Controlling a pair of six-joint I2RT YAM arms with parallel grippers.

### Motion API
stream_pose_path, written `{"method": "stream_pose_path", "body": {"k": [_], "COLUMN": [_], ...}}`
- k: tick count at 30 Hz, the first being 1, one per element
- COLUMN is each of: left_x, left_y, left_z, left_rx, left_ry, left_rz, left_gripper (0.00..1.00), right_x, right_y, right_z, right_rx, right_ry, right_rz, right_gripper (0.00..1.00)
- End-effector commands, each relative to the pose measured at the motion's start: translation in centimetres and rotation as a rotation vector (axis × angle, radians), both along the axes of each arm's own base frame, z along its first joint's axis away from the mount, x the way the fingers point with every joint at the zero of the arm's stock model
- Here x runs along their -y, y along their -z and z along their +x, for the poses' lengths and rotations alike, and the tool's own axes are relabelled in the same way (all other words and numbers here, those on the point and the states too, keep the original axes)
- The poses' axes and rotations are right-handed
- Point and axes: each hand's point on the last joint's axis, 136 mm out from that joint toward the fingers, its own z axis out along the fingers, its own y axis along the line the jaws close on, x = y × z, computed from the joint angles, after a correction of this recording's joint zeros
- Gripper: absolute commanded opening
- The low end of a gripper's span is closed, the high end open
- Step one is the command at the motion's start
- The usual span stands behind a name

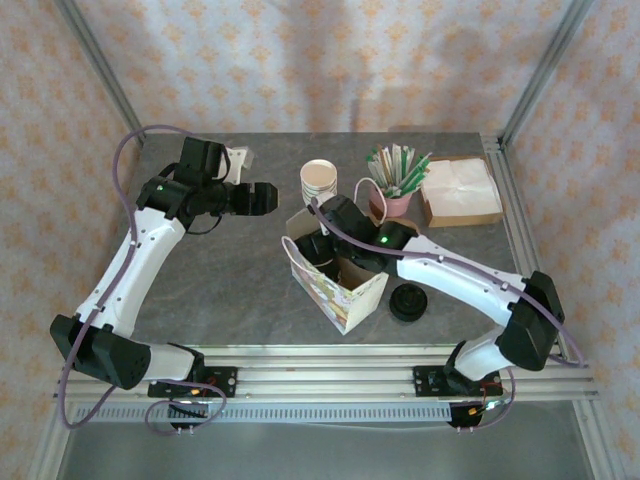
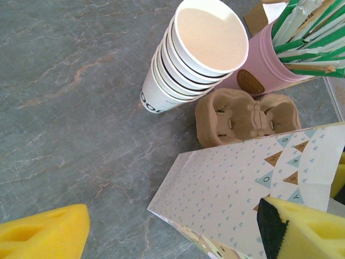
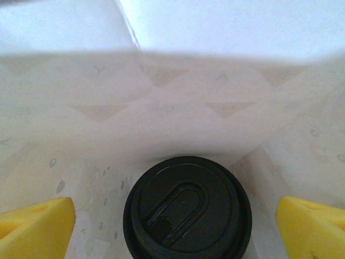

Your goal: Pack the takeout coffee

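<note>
1. My left gripper [image 1: 262,198] hovers over the bench [image 1: 230,270], left of its middle and toward the far edge. Its yellow pads [image 2: 43,234] stand wide apart with nothing clamped between them.
2. Near the middle of the far edge stands a stack of lidless cups [image 1: 318,180], leaning in my left wrist view.
3. The patterned paper bag [image 1: 350,295] stands open just nearer than the cups, about mid-bench.
4. My right gripper [image 1: 325,250] reaches down into the bag's mouth. Its jaws are spread wide, one pad either side of the lid and clear of it.
5. The takeout coffee [image 3: 186,210] stands upright on the bag's floor, black lid up.
6. A pulp cup carrier [image 2: 245,116] lies between the cups and the bag.
7. A pink cup of wrapped sticks [image 1: 393,200] stands right of the stack.
8. Loose black lids [image 1: 408,302] sit right of the bag, toward the near edge.
9. A napkin box [image 1: 460,190] fills the far right corner.
</note>
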Motion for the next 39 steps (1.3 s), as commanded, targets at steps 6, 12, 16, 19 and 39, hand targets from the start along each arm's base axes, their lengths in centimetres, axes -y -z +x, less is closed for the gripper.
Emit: {"method": "stream_pose_path", "body": {"k": [6, 12, 16, 19, 39], "left_x": [0.1, 0.1, 0.0, -0.1, 0.3], "left_y": [-1.1, -1.1, -1.1, -1.1, -1.3], "left_z": [0.0, 0.1, 0.1, 0.2, 0.4], "left_rx": [0.034, 0.031, 0.028, 0.029, 0.024], "left_ry": [-0.001, -0.008, -0.011, -0.015, -0.014], "left_rz": [-0.005, -0.004, 0.0, 0.005, -0.015], "left_gripper": [0.82, 0.81, 0.81, 0.8, 0.8], "right_x": [1.6, 2.1, 2.1, 2.2, 4.6], "right_y": [-6.0, -8.8, -10.4, -11.5, -18.7], "right_z": [0.9, 0.3, -0.2, -0.6, -2.1], "right_rx": [0.11, 0.13, 0.134, 0.131, 0.225], "right_ry": [0.112, 0.121, 0.108, 0.104, 0.112], "right_rz": [0.11, 0.187, 0.237, 0.26, 0.385], "right_gripper": [0.89, 0.79, 0.75, 0.75, 0.66]}}
